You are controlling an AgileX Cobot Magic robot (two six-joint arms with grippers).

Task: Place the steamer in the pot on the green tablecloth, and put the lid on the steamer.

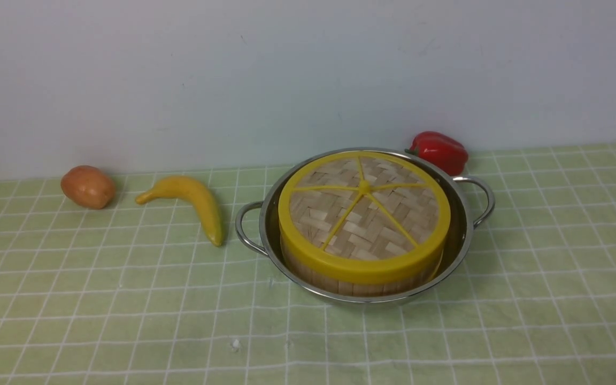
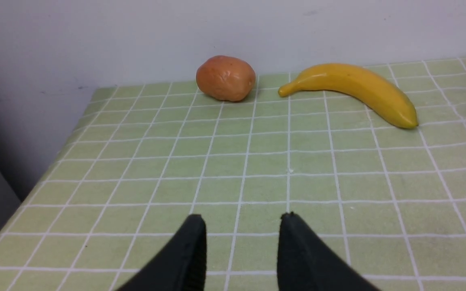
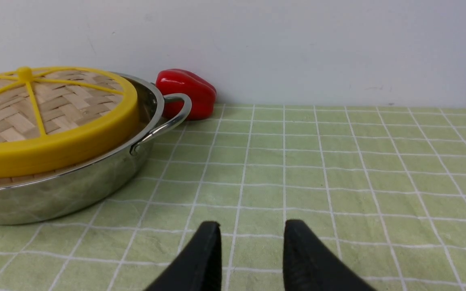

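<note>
The shiny steel pot [image 1: 460, 235] stands on the green tablecloth [image 1: 99, 299] at centre. The steamer [image 1: 361, 286] sits inside it, only its wooden side showing. The woven lid [image 1: 364, 214] with yellow rim and spokes lies on top of the steamer. The right wrist view shows the pot [image 3: 55, 194] and the lid [image 3: 47, 117] too. Neither gripper shows in the front view. My left gripper [image 2: 242, 220] is open and empty over bare cloth. My right gripper [image 3: 251, 226] is open and empty, beside the pot and apart from it.
A yellow banana [image 1: 193, 200] and a brown potato [image 1: 87, 186] lie left of the pot; both show in the left wrist view, the banana [image 2: 358, 91] and the potato [image 2: 225, 78]. A red pepper [image 1: 439, 151] sits behind the pot by the wall. The cloth's left edge [image 2: 34, 186] drops off.
</note>
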